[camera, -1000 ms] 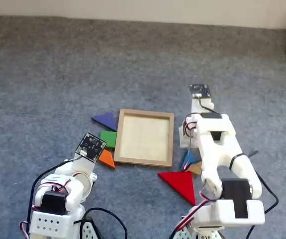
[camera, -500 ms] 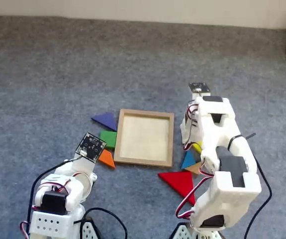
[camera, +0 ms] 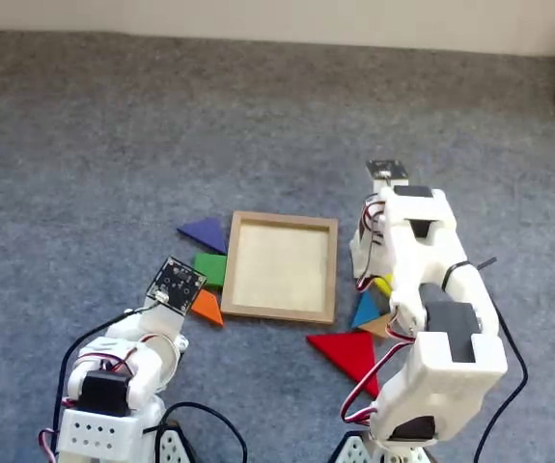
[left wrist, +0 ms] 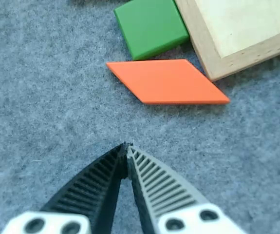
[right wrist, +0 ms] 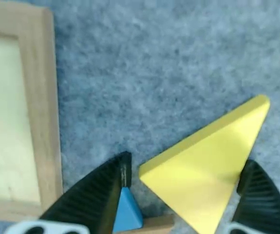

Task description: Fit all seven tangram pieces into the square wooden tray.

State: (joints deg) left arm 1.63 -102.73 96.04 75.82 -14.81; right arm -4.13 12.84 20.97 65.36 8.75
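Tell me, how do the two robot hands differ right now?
The left hand is shut on nothing; the right hand is open. The left hand hangs over bare carpet near the orange piece; the right hand straddles the yellow triangle. Both point down beside the wooden tray.

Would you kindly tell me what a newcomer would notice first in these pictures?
The square wooden tray sits on grey carpet, with the large red triangle lying outside it, just off one corner. The right gripper stands open astride the yellow triangle.
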